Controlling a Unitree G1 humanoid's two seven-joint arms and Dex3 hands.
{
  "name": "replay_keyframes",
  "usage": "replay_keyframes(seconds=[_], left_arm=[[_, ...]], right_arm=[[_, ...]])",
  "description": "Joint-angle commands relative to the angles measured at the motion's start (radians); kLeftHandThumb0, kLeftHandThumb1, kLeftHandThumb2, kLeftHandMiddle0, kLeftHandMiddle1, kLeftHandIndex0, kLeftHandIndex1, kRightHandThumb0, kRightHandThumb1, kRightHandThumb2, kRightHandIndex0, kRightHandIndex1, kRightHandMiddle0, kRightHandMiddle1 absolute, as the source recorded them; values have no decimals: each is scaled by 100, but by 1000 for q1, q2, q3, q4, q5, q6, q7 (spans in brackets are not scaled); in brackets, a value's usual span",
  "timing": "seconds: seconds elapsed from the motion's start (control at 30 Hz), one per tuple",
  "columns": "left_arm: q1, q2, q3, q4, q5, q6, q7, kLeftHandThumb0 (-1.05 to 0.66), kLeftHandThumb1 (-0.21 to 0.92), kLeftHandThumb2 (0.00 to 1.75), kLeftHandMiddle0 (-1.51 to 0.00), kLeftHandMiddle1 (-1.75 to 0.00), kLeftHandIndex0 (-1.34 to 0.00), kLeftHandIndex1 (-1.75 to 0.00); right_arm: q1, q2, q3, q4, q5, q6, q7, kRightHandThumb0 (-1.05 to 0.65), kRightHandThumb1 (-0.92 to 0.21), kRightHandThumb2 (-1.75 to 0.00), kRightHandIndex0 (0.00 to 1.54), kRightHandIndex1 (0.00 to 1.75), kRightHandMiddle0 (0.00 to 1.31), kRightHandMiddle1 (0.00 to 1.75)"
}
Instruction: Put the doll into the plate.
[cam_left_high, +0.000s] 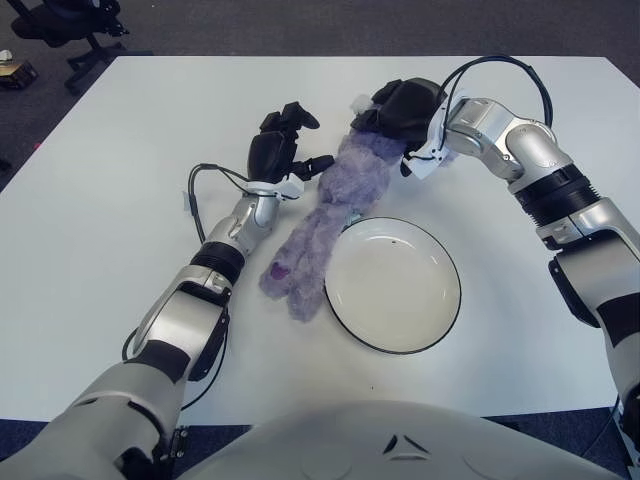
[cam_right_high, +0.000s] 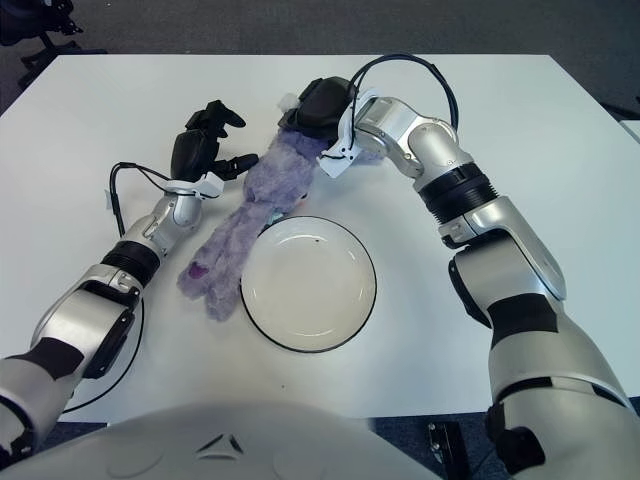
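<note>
A purple plush doll (cam_left_high: 335, 205) lies stretched out on the white table, its head at the far end and its legs toward me. Its legs run alongside the left rim of an empty white plate (cam_left_high: 395, 290) with a dark edge. My right hand (cam_left_high: 400, 108) sits over the doll's head with its fingers still open, hiding most of the head. My left hand (cam_left_high: 285, 150) stands just left of the doll's upper body, fingers partly curled, one fingertip close to the doll's arm and holding nothing.
The white table (cam_left_high: 120, 130) extends wide on both sides of the doll and plate. A black office chair (cam_left_high: 60, 25) stands on the dark floor beyond the far left corner. A black cable (cam_left_high: 195, 190) loops off my left forearm.
</note>
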Motion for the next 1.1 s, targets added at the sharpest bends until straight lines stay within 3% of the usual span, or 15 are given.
replay_keyframes(seconds=[0.0,0.23,0.33,0.6,0.63,0.7,0.73,0.83,1.07], left_arm=[[-5,13,0,-11,9,36,5,0,92,42,-30,-155,-22,-160],[-2,6,2,-29,26,105,32,0,92,45,-28,-153,-18,-168],[1,-4,10,-38,18,126,46,0,92,45,-29,-148,-18,-173],[7,-9,13,-54,12,137,66,0,92,44,-30,-143,-20,-175],[8,-11,17,-57,11,133,81,0,92,44,-30,-143,-20,-175],[9,-12,21,-59,10,127,98,0,92,43,-31,-143,-19,-175],[9,-12,20,-58,10,126,101,0,92,43,-31,-143,-19,-175],[8,-11,18,-54,9,121,109,0,92,44,-31,-143,-19,-175],[6,-10,15,-51,8,118,116,0,92,44,-31,-143,-19,-175]], right_arm=[[6,-4,5,10,-7,19,-20,-57,-81,0,40,0,38,1],[8,0,13,29,-5,34,-40,-56,-80,0,44,2,42,3],[10,2,15,36,-7,44,-53,-52,-79,0,52,6,47,5],[13,7,25,52,-18,70,-84,-48,-78,0,61,10,53,6],[18,10,28,64,-30,86,-111,-40,-80,0,60,19,56,11],[23,12,32,79,-45,103,-150,-16,-87,-1,45,61,56,37],[24,11,34,82,-47,105,-160,-8,-89,-2,41,73,54,47],[25,9,41,94,-53,110,-193,1,-91,-4,36,88,52,60],[20,7,55,107,-51,115,-218,7,-92,-7,34,94,51,67]])
